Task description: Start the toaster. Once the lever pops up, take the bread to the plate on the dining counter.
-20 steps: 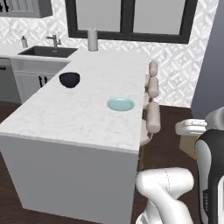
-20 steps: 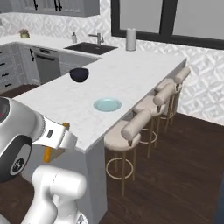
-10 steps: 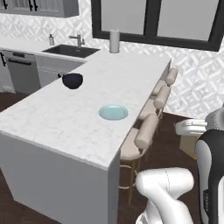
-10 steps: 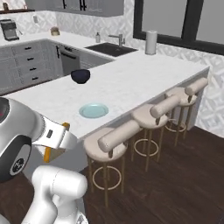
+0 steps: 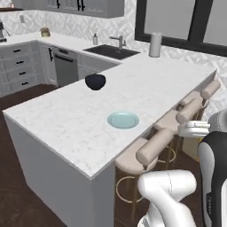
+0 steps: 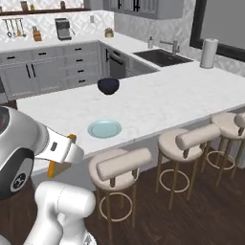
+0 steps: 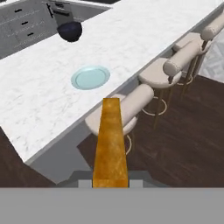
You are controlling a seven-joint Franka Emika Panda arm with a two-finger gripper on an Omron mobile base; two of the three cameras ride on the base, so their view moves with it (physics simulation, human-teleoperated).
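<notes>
1. Bread (image 7: pixel 110 144): edge-on, clamped in closed gripper (image 7: pixel 110 181), near side of dining counter (image 5: pixel 66 119), above stools.
2. Likely light, crisp, crumbly; gentle crust-edge hold advisable.
3. Plate (image 5: pixel 123 119): near counter's right edge.

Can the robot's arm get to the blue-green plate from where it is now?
Probably not yet. The plate lies bare on the counter, but stools stand between, and the tool, holding the bread, hangs back over the floor.
</notes>
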